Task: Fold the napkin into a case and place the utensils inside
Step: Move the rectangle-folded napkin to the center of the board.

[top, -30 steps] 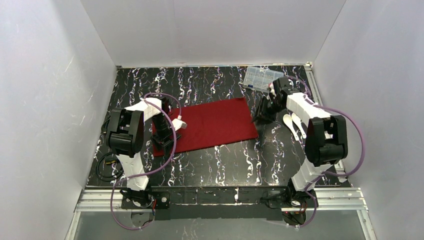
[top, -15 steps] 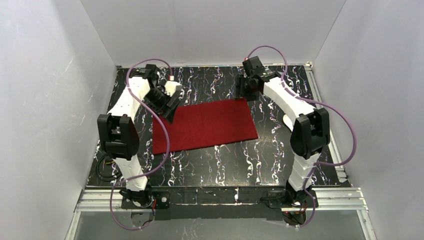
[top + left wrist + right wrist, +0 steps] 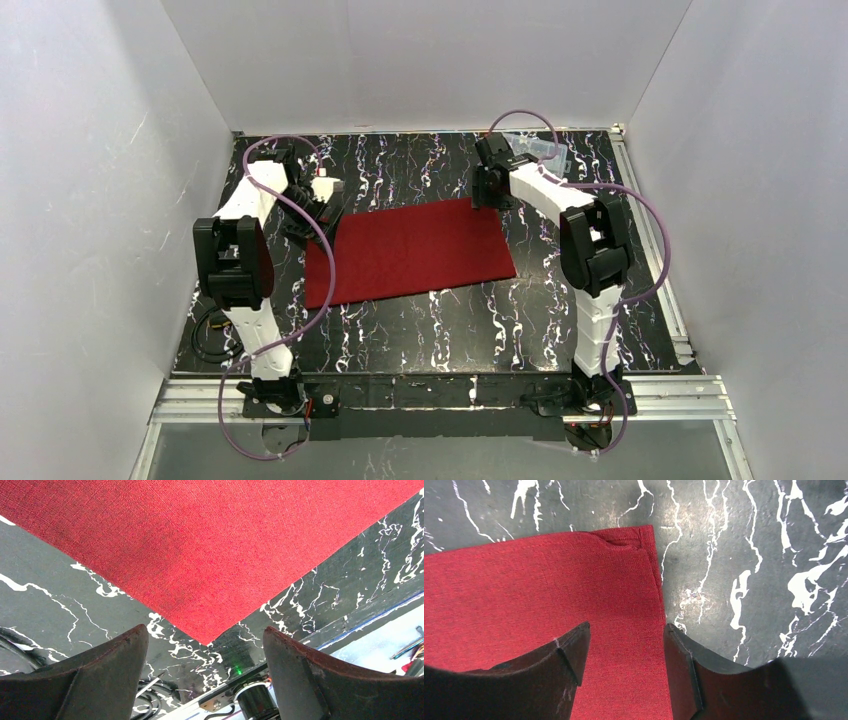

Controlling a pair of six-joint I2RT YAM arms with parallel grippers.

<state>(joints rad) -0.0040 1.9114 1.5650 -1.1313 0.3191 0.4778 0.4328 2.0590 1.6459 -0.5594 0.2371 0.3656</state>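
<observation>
My left gripper (image 3: pixel 205 628) is no longer down at the near-left side of the napkin (image 3: pixel 415 250); it now hangs over the cloth's far-left corner, with the left arm (image 3: pixel 240 250) stretched out along the left. My right gripper (image 3: pixel 626 627) is away from the utensils and now over the far-right corner. The right arm (image 3: pixel 590 240) now hides the utensils from me and covers part of the clear box (image 3: pixel 543 151).

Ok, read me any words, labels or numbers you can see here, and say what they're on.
None can be read in any view.
The napkin is plain red, with no tag showing.
The clear box is too small to tell whether it bears a label.
</observation>
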